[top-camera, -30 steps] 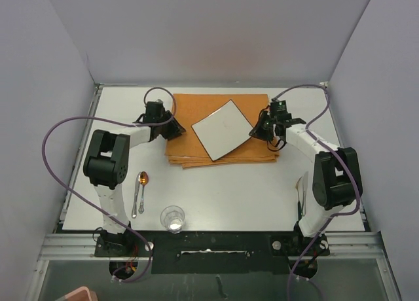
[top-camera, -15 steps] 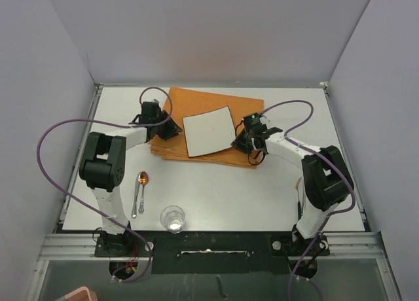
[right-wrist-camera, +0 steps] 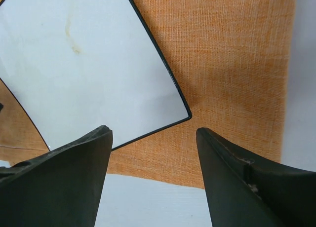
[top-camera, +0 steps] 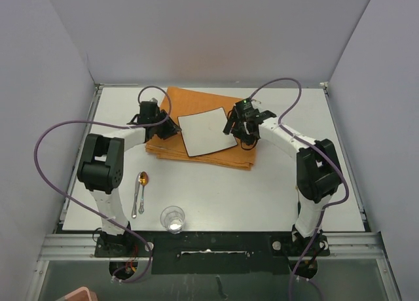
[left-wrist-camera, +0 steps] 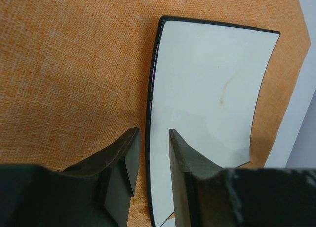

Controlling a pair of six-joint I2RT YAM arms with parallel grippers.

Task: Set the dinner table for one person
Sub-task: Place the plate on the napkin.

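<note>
1. The dinner table [top-camera: 262, 190], a matte white top, fills the middle of the overhead view. Grey walls bound it at the top and sides, and the dark rail carrying the arm bases bounds it at the bottom.
2. An orange cloth [top-camera: 196, 98] lies folded in the upper middle of the table, slightly askew to the table's edges.
3. A square white plate [top-camera: 206, 132] with a thin dark rim rests on the cloth near its middle. A faint yellowish streak marks the plate's face.
4. The left gripper [left-wrist-camera: 154, 132] sits at the plate's left edge in the overhead view. Its jaws are only narrowly apart and straddle the rim, one finger [left-wrist-camera: 126, 163] over the cloth and the other over the white face. Whether they actually pinch the rim cannot be told.
5. The right gripper [right-wrist-camera: 153, 131] is at the plate's lower right corner in the overhead view. Its jaws are spread wide and hold nothing. In its wrist view, a plate corner and orange weave show beyond the gap.
6. At the lower left of the overhead view, a spoon [top-camera: 143, 180] lies on bare table, well apart from the cloth. A second slim piece of cutlery [top-camera: 135, 203] lies just beside it and is too small to name.
7. A clear glass [top-camera: 173, 218] stands upright near the table's bottom edge, to the right of the spoon.
</note>
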